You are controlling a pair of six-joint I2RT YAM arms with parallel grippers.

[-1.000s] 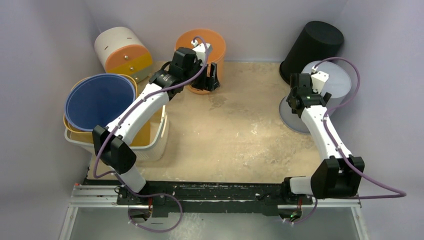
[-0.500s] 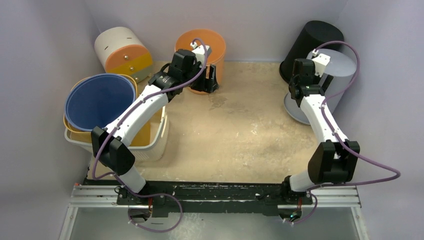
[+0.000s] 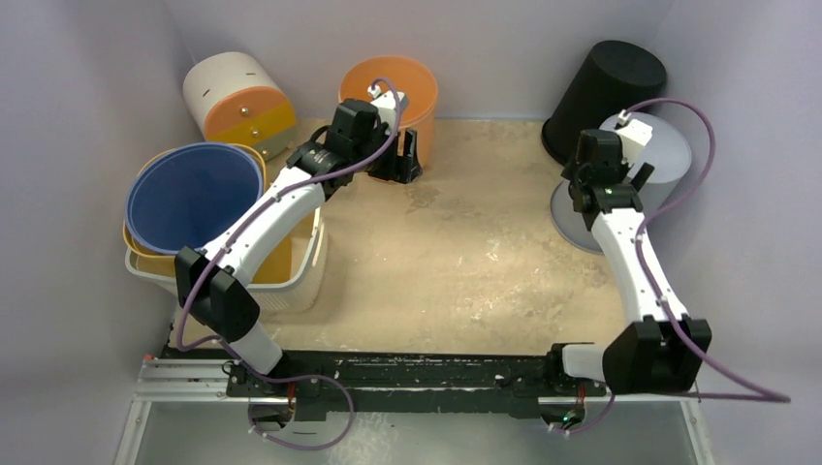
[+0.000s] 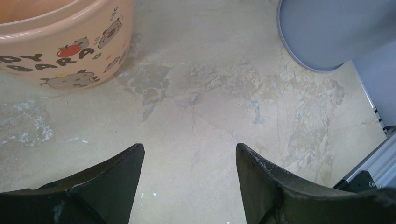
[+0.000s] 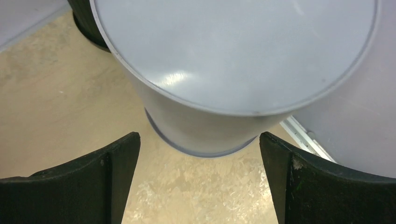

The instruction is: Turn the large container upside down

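Observation:
The large grey container stands at the right with its flat base up and its wide rim on the table. It fills the top of the right wrist view and shows in the left wrist view. My right gripper is open and empty, just above and in front of it, not touching it. My left gripper is open and empty over bare table, beside the orange bucket.
A black bin stands upside down behind the grey container. The orange printed bucket is at the back centre. A white and orange drum lies at the back left. A blue tub sits in a white basket.
My right wrist has turned and moved up and slightly back, and the grey container has shifted with it and now stands on its rim. The left gripper has drawn slightly away from the orange bucket.

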